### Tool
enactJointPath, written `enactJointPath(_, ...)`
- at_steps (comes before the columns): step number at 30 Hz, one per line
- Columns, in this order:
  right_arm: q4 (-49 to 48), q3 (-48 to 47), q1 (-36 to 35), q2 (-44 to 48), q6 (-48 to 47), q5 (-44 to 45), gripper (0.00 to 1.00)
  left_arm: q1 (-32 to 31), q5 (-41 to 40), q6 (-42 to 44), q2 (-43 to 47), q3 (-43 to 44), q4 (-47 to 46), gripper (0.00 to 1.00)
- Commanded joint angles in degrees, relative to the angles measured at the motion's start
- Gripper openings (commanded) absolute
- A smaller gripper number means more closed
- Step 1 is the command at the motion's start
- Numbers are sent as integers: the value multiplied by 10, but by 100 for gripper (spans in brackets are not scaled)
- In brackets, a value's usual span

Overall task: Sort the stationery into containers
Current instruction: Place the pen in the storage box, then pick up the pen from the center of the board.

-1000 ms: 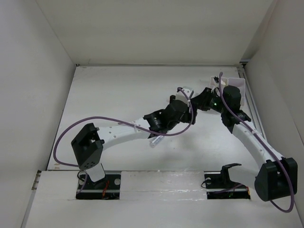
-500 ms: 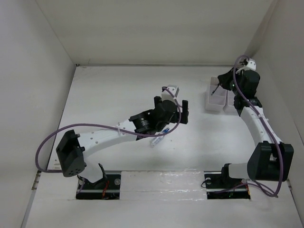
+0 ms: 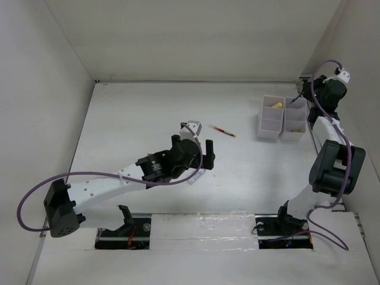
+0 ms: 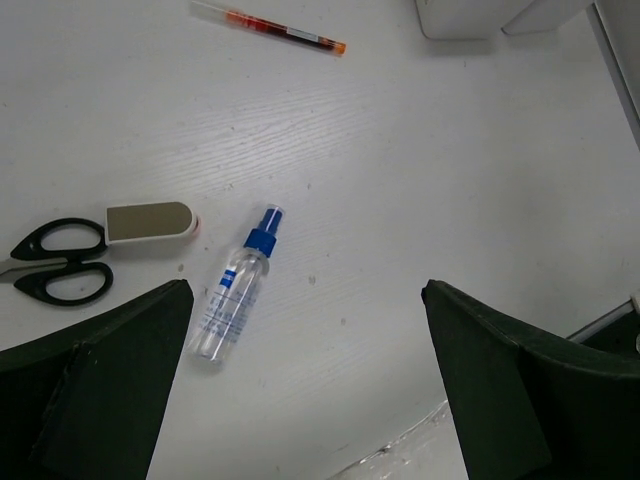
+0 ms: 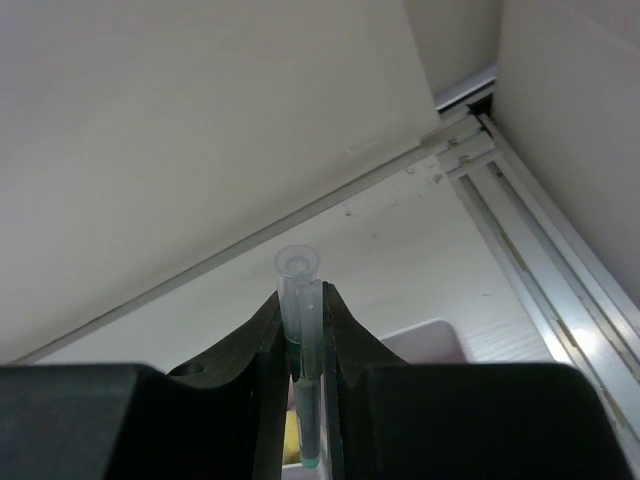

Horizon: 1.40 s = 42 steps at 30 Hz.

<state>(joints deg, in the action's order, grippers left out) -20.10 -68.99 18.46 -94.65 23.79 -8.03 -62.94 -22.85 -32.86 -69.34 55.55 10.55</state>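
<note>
My left gripper point(image 3: 208, 151) point(image 4: 310, 380) is open and empty, hovering above the table. Below it in the left wrist view lie a clear blue-capped bottle point(image 4: 235, 297), a beige eraser block point(image 4: 150, 222) and black-handled scissors point(image 4: 55, 262). A thin red pen point(image 3: 224, 130) point(image 4: 270, 27) lies farther back. My right gripper point(image 3: 305, 94) point(image 5: 303, 300) is shut on a thin green pen point(image 5: 305, 340), held upright over the back of the two white bins point(image 3: 271, 126) point(image 3: 295, 127). Something yellow point(image 3: 276, 105) lies in the left bin.
The enclosure's right wall and a metal rail point(image 5: 540, 250) run close beside the right gripper. The back wall stands just behind the bins. The near table edge point(image 4: 420, 445) shows under the left gripper.
My left arm has drawn back toward the near left, uncovering the red pen. My right arm has swung to the back right corner, above the bins, with the green pen.
</note>
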Motion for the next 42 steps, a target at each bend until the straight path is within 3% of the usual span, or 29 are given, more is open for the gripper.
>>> enactJointPath(1,-50,-40,21,-12,11,-30,0,-4,11,12,41,-23,-26,100)
enactJointPath(21,-38,-96,21,-125,11,-30,2,-16,57,32,78,-31,-62,100)
enactJointPath(23,-55,-83,21,-118,11,-30,9,-16,57,32,78,-36,-62,100)
enactJointPath(24,-60,-76,21,-118,11,-36,29,-16,57,32,78,-36,-62,100)
enactJointPath(27,-78,-52,21,-113,16,-42,52,-16,57,32,78,-36,-62,100)
enactJointPath(28,-79,-42,21,-107,16,-42,66,-16,57,32,72,-36,-62,100)
enactJointPath(31,-113,-19,21,-86,23,-48,80,-16,46,32,59,-30,-57,100)
enactJointPath(37,-154,32,14,-12,43,-55,100,17,47,-14,3,2,-44,100)
enactJointPath(42,-102,19,-51,51,8,-44,100,23,26,-56,-93,107,16,100)
